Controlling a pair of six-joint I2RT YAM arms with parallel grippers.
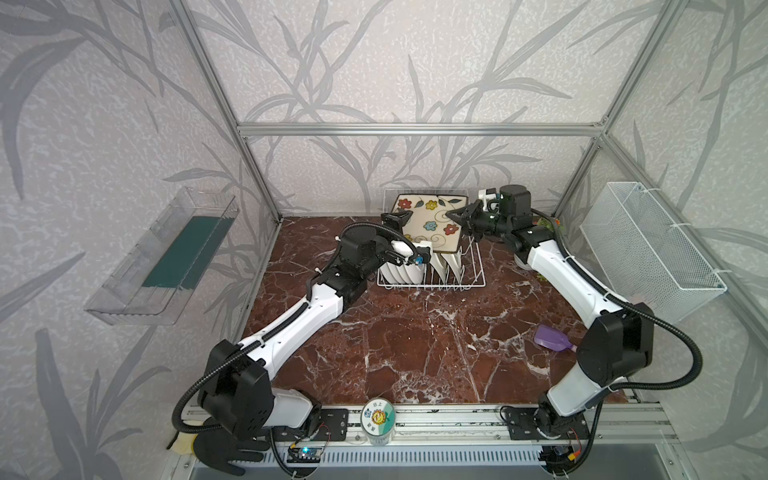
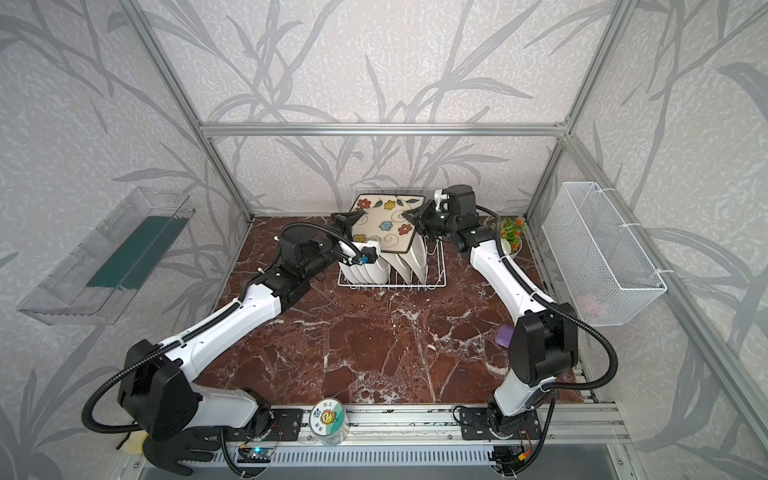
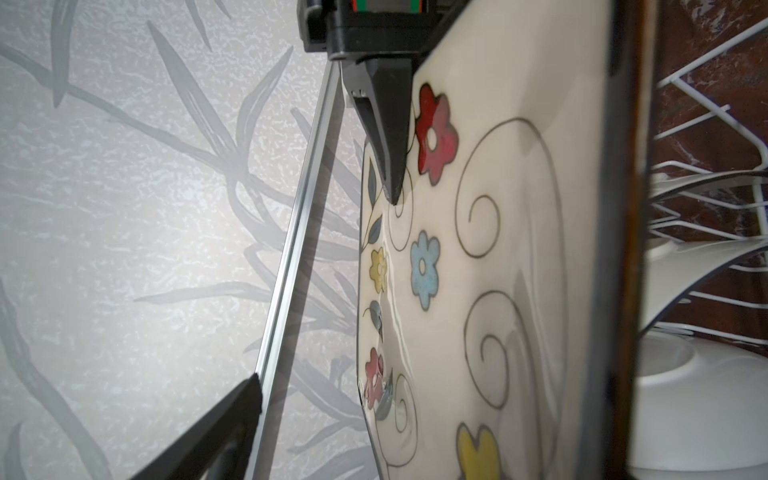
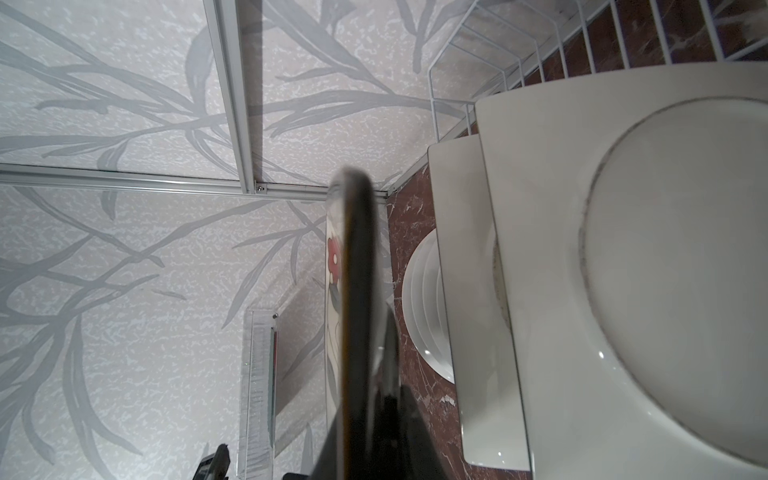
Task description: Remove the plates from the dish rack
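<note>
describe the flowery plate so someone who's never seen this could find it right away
At the back of the red marble table stands a white wire dish rack. Tilted above it, held by the right gripper, is the floral plate: square, cream, dark-rimmed, painted with flowers and swirls, unlike the white plates standing in the rack.

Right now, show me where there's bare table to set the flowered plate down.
Best: the table's broad middle, bordered by the left arm, the right arm, the dish rack behind and the purple scoop at right. Crowded: the back, around the rack and flowered plate.
</note>
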